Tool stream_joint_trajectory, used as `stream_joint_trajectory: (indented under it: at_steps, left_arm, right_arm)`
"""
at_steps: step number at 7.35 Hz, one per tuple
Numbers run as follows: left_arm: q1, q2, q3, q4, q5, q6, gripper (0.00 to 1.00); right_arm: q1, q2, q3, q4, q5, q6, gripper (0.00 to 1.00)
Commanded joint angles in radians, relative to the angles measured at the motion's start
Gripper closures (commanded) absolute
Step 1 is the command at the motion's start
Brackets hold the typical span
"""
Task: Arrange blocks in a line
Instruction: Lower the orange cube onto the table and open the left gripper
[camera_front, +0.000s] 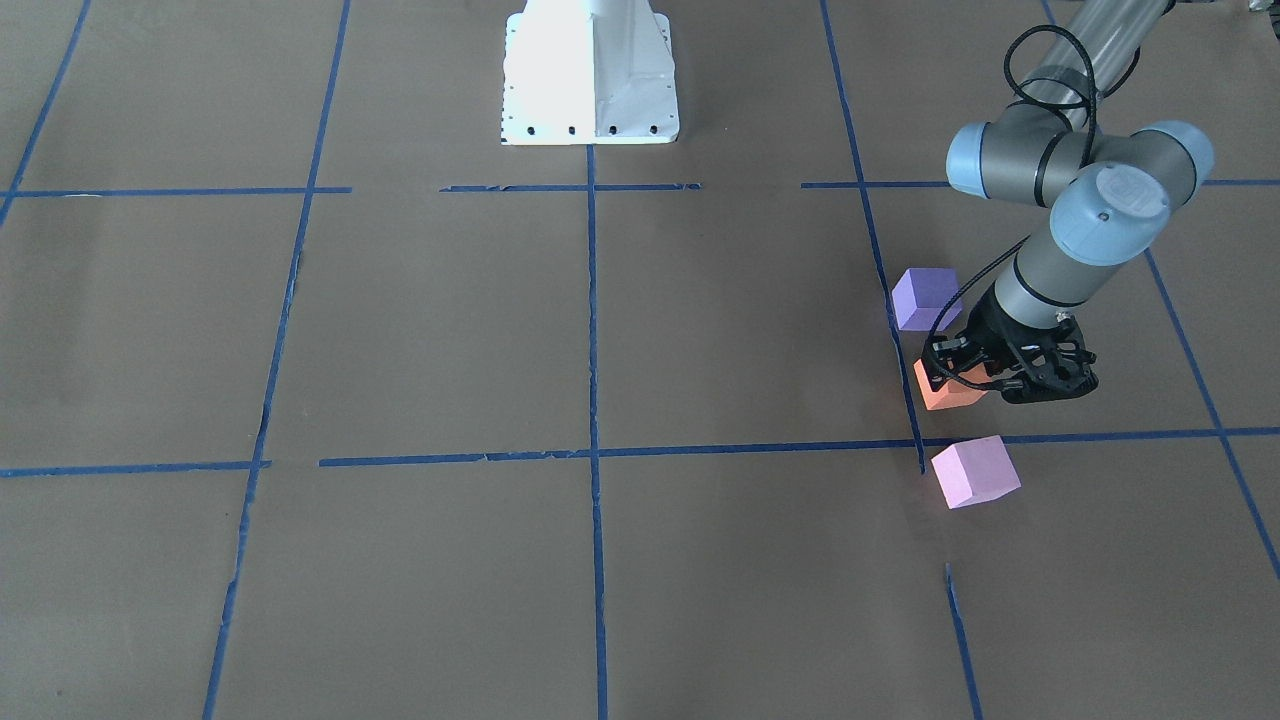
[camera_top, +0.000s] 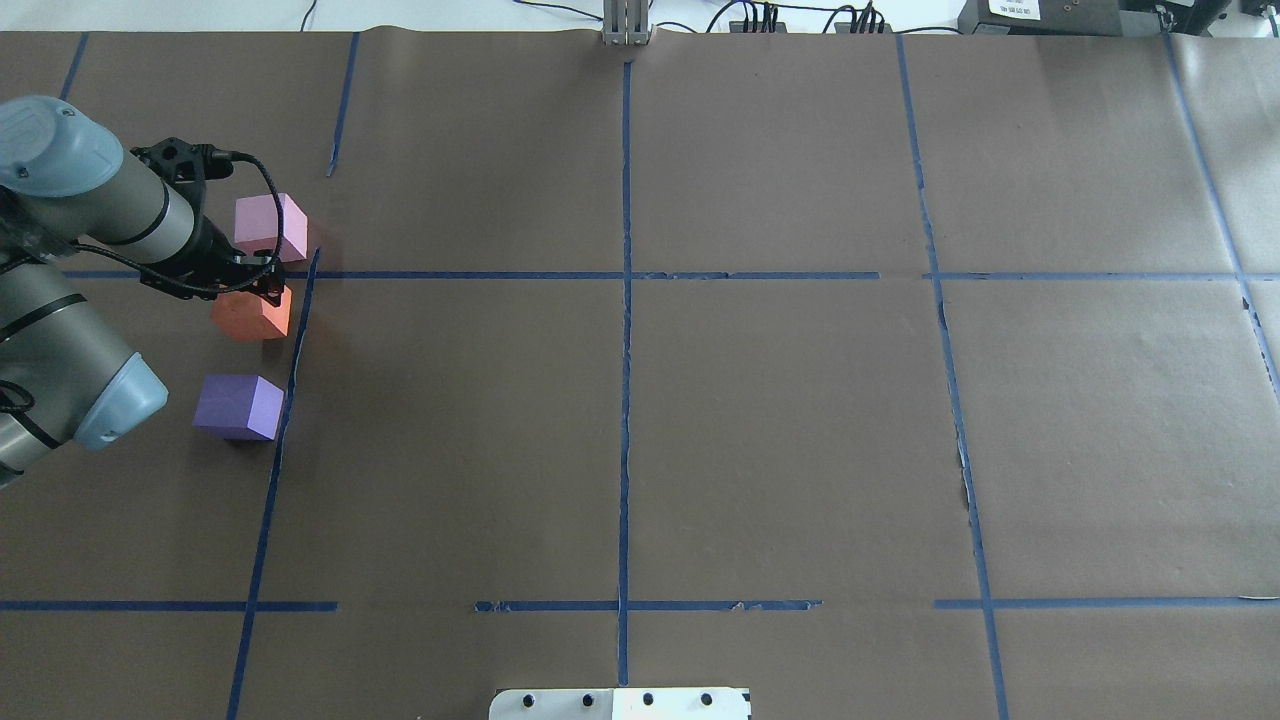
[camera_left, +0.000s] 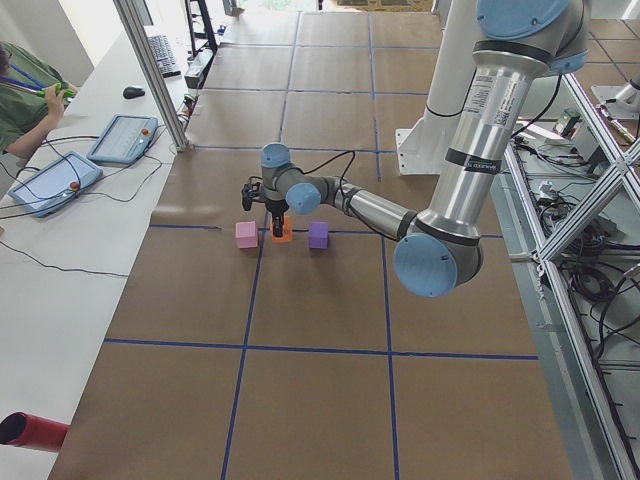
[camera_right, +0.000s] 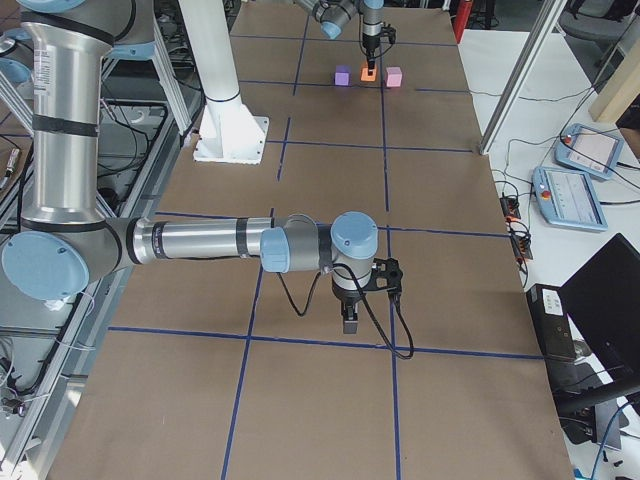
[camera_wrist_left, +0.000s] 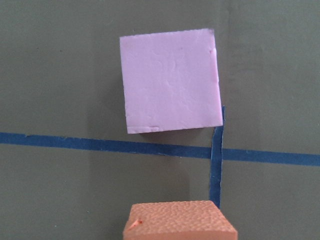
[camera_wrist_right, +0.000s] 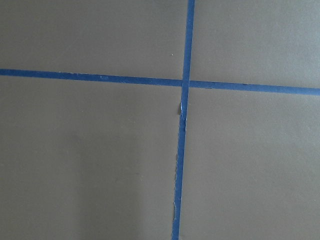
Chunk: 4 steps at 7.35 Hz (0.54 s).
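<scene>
So: left gripper over middle block, three blocks in a rough row

Three small matte cubes with a foam-like, slightly grainy surface and similar size. The orange block (camera_top: 250, 316) is in the middle, the purple block (camera_top: 238, 407) is on the robot's side of it, and the pink block (camera_top: 270, 228) is on the far side. All three are at the table's left end, just left of a lengthwise blue tape line (camera_top: 285, 400) in the overhead view. None of them touch, and the gaps look about even.

Pink lies beyond the cross tape line (camera_top: 480, 275), with orange and purple on the near side of it. In the left wrist view pink is turned a little off square and one lower corner reaches the tape crossing. Orange fills the bottom edge of that view, close under the camera. Purple's edges are crisp, and its side faces look darker than its top.

The left gripper (camera_top: 262, 288) is down at orange, its black body covering the block's far edge. It is clamped on the block.

The right gripper (camera_right: 350, 322) points down at bare paper near a tape crossing, well away from the blocks. It shows only in the side view, so I can't tell whether it is clamped or spread.

The white base (camera_front: 590, 70) is at the table's middle.
</scene>
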Motion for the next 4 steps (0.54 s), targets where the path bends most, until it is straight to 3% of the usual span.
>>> stream_joint_trajectory:
  at_steps: [1,4]
  left_arm:
    - [-0.001,0.02,-0.002,-0.05,-0.003,-0.003,1.0]
    - [0.002,0.02,0.004,-0.051,-0.006,-0.003,1.0]
  right_arm:
    - [0.0,0.0,0.0,0.0,0.0,0.0,0.0]
    - [0.0,0.0,0.0,0.0,0.0,0.0,0.0]
